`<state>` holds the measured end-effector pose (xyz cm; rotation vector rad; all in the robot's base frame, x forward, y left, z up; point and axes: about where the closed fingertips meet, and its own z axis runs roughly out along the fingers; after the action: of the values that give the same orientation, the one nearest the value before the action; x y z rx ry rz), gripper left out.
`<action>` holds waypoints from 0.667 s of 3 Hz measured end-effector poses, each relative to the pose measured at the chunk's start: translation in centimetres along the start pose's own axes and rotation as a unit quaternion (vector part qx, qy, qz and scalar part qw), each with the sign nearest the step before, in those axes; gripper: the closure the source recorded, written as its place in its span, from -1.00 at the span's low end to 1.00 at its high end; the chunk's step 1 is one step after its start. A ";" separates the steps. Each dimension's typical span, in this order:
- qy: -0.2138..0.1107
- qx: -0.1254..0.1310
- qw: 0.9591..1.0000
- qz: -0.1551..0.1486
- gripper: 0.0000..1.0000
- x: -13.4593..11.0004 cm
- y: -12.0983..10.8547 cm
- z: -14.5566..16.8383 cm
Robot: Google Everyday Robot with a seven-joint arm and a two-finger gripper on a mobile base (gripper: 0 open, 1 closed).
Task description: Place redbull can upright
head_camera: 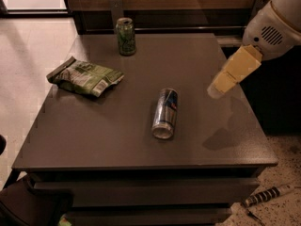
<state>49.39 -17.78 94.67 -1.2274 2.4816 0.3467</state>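
The redbull can (pixel 165 113), slim, silver and blue, lies on its side near the middle of the dark table (pixel 94 135), its silver top facing the front edge. My gripper (pixel 233 73), with cream-coloured fingers on a white arm, hangs above the table's right side, to the right of the can and apart from it. It holds nothing that I can see.
A shorter green can (pixel 126 36) stands upright at the table's back edge. A crumpled green chip bag (pixel 85 76) lies at the left. A wooden wall panel runs behind the table. A striped object (pixel 268 195) lies on the floor at the front right.
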 end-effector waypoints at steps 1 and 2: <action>0.042 0.000 0.995 0.087 -1.00 -2.1 0.6 1.3; 0.128 0.039 0.978 0.162 -1.00 -5.1 -0.5 3.1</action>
<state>53.27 -13.25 93.97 -0.8820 2.8930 0.1773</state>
